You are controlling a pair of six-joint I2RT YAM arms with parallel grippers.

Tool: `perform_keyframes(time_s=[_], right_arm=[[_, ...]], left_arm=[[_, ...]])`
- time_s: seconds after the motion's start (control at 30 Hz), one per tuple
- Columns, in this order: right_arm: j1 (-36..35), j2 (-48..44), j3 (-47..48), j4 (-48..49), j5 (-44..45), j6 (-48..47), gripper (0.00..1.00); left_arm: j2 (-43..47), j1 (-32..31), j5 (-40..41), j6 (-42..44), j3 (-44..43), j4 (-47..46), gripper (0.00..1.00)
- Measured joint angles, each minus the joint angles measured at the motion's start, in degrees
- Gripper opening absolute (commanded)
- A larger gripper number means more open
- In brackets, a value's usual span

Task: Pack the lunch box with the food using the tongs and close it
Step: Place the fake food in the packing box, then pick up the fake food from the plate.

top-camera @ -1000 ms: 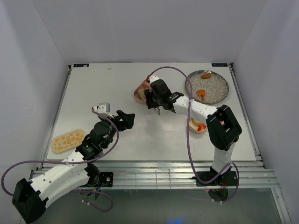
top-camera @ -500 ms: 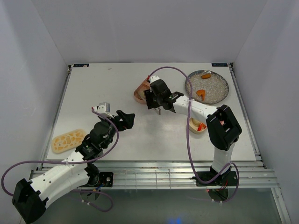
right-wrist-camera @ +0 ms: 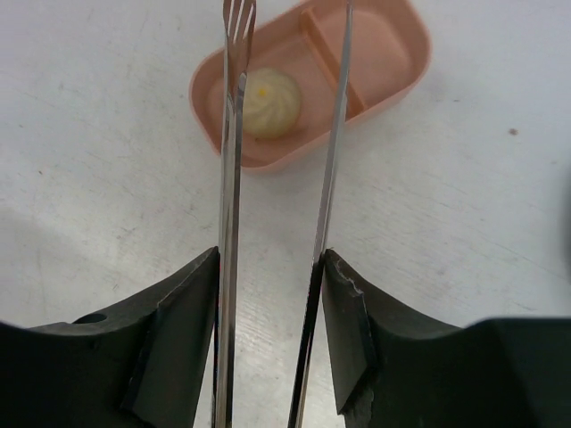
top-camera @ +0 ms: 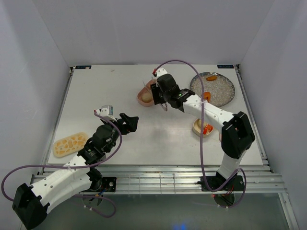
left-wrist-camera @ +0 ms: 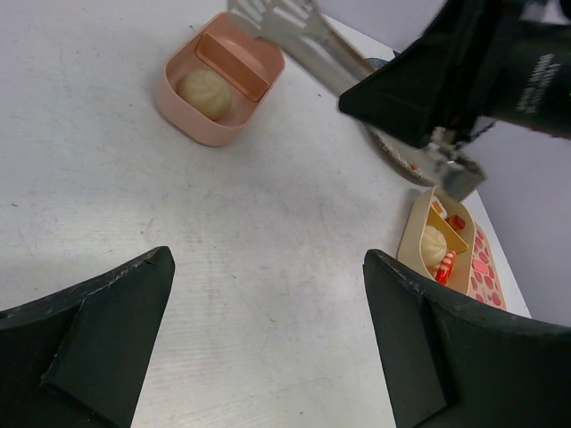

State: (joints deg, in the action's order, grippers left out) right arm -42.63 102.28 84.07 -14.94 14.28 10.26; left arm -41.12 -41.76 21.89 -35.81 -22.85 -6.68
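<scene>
My right gripper (right-wrist-camera: 268,267) is shut on the silvery tongs (right-wrist-camera: 234,134), one pad against each arm. The tongs' arms stand apart with nothing between their tips, which reach over the pink tray (right-wrist-camera: 393,53) of the lunch box. One compartment of that tray holds a cream bun (right-wrist-camera: 268,102). In the top view the right gripper (top-camera: 162,97) hangs beside the pink tray (top-camera: 144,96). A tan tray (top-camera: 201,128) holds a white piece and a red-orange piece (left-wrist-camera: 442,245). My left gripper (top-camera: 130,122) is open and empty over bare table.
A grey speckled plate (top-camera: 223,88) at the back right carries two orange-topped pieces (top-camera: 211,77). A yellow pebble-patterned lid (top-camera: 70,143) lies at the front left. A pink pebble-patterned lid (left-wrist-camera: 484,267) lies beside the tan tray.
The right arm has moved up a little with the tongs at the pink tray. The left arm has not moved.
</scene>
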Motion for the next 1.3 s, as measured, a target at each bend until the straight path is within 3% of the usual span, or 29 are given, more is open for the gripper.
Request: perform_keyframes(time_s=[0.23,0.47,0.7,1.3], right_arm=[[6.3,-11.6,-5.0,-0.9,1.5,-0.4,0.53],[24.9,-21.7,-17.0,-1.7,1.6,-0.2,0.53],[35.2,-24.0,-25.6,-2.5,-5.7,-0.2,0.53],[41.6,-23.3,-30.3,-0.5,-12.7,-0.7,0.53]], left_arm=[[-1.7,0.0,-0.8,0.3,0.0,-0.9,0.98],[-13.0,0.0,-6.2,1.4,-2.7,-1.5,0.98],[-15.5,0.0,-8.4,1.6,-3.3,-1.5,0.98],[-15.4,0.0,-8.5,1.9,-3.3,-1.5,0.98]])
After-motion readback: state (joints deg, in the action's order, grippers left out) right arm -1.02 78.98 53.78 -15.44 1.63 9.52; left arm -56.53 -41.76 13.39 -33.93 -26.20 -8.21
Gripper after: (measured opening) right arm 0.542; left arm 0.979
